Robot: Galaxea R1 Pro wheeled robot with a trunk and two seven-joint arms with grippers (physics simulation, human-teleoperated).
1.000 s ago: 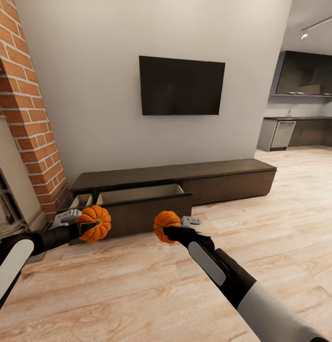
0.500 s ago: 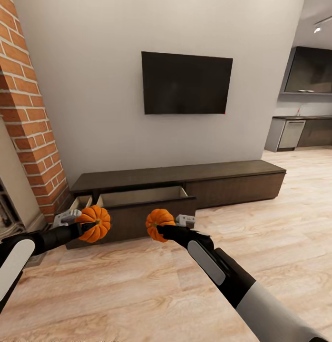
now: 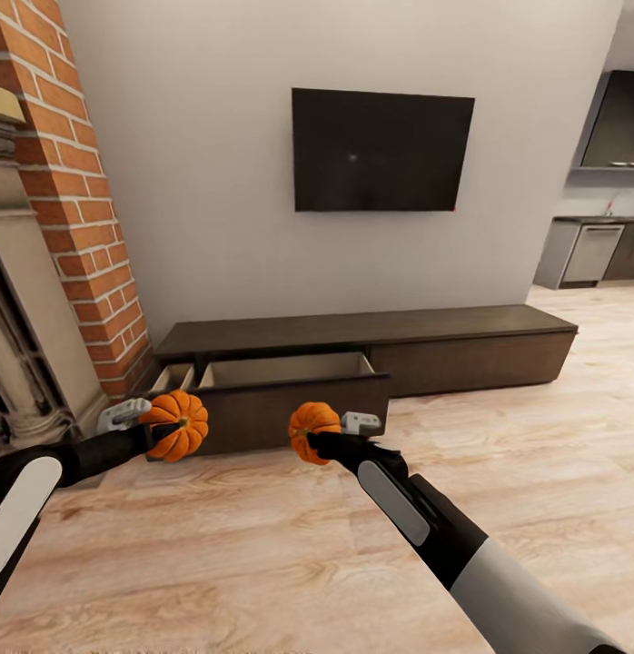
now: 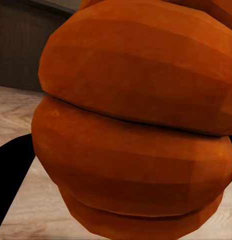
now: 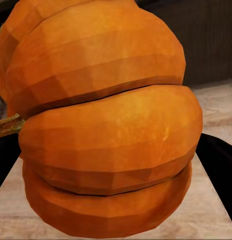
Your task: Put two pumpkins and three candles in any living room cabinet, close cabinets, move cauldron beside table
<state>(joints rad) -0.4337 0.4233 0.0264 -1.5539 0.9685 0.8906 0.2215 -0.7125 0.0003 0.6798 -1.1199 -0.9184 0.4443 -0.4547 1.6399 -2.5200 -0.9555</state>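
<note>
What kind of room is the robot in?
It looks like a living room. A TV hangs on the wall above a long, low cabinet with a drawer pulled open, and a brick fireplace stands to the left. A kitchen shows further off to the right.

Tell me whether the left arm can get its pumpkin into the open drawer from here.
Probably yes: the left hand holds its pumpkin just before the open drawer, nothing between them, though it must lift over the drawer front.

a home living room: wall tv (image 3: 382, 150), low tv cabinet (image 3: 362, 359), brick fireplace (image 3: 76, 200), wood-plank floor (image 3: 262, 545).
</note>
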